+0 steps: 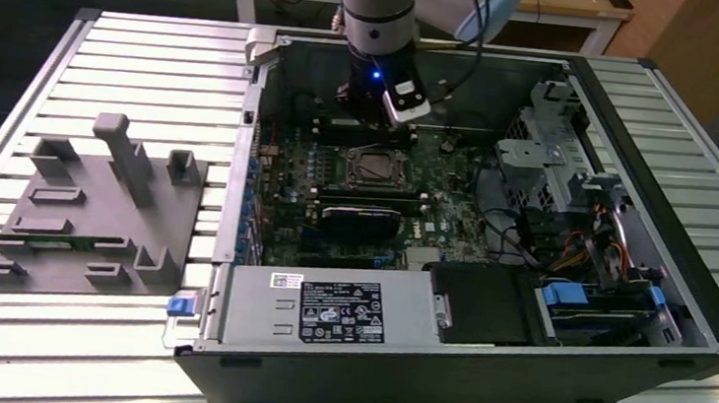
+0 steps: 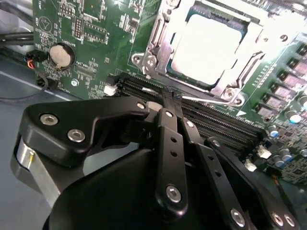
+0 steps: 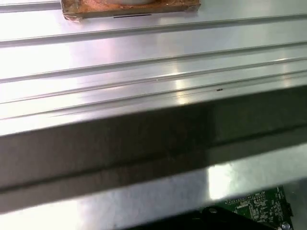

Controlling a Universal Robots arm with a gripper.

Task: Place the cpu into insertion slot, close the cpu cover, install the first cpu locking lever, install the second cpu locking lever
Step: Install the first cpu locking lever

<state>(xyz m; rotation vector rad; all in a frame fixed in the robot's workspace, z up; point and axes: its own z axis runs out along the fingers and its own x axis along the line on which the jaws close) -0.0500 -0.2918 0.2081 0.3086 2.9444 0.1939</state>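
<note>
1. In the second wrist view the gripper (image 2: 169, 98) is seen from behind its black links. Its fingers (image 2: 167, 115) are drawn together at the tips. Nothing is pinched between them.
2. The cpu (image 2: 206, 43) is found just beyond the fingertips. It is seated in the socket, and its pale metal top is shown through the window of the cpu cover (image 2: 160, 40), which lies flat over it.
3. A thin silver rod (image 2: 206, 99) (probably one of the locking levers) runs along the edge of the cover nearest to the fingertips. Its end is very near to them, but contact cannot be confirmed.
4. The long black memory slots (image 2: 216, 120) are placed directly under the fingertips. A round coin battery (image 2: 61, 54) is seen well apart from the fingers, to one side.
5. A wider scene is given by the exterior view. The open computer case (image 1: 704, 324) is laid on a slatted metal table (image 1: 30, 61), and the gripper (image 1: 370, 123) is lowered inside it, just beside the insertion slot (image 1: 374, 166). A grey fixture (image 1: 94, 211) stands well apart, at the exterior view's left.
6. In the first wrist view the bright table slats, a dark band of the case wall and a corner of the green circuit board (image 3: 259, 206) are shown.
</note>
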